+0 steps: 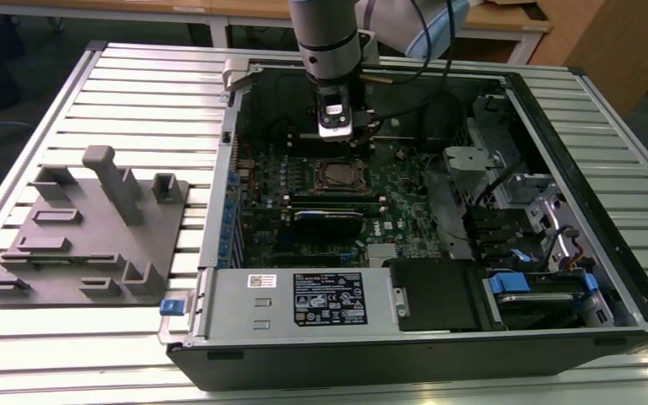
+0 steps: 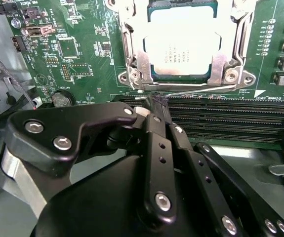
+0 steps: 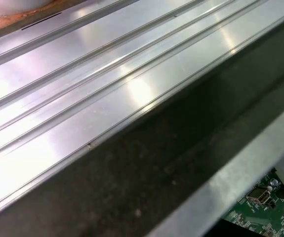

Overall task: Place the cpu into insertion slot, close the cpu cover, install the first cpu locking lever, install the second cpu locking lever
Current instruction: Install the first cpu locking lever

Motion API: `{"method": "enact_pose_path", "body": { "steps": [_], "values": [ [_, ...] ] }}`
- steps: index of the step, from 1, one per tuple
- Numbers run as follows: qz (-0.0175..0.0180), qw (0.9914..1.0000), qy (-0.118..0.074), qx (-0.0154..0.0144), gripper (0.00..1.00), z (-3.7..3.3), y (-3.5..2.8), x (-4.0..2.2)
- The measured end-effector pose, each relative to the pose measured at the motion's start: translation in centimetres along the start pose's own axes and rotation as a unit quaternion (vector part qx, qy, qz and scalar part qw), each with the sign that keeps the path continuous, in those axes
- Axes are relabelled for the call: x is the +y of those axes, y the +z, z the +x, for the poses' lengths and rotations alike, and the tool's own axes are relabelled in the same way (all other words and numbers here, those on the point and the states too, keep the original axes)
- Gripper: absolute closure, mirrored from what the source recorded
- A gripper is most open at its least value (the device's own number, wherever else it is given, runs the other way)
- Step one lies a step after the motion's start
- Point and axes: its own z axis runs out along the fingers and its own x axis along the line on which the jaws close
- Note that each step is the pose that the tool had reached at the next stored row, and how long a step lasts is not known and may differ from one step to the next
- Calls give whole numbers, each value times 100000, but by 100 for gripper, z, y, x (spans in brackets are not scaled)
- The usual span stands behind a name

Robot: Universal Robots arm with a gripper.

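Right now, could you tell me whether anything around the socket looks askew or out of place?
Nothing stands out. The cpu lies flat and square in the slot, the cover frames it evenly, and the gripper, fingers together, sits at a thin wire lever along the socket's edge.

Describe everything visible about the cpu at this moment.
The cpu is a flat square chip with a dull silver-grey metal top bearing faint print. It lies level in the insertion slot on the green board, framed by the silvery cpu cover closed around it. The gripper sits beside the socket, not touching it.
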Motion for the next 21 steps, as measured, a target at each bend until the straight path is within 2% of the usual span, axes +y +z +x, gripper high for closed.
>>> {"method": "enact_pose_path", "body": {
  "steps": [7,21],
  "values": [
    [2,100000,-8,-37,89,7,19,-7],
    [581,99997,-212,-467,89,17,68,-18]
  ]
}}
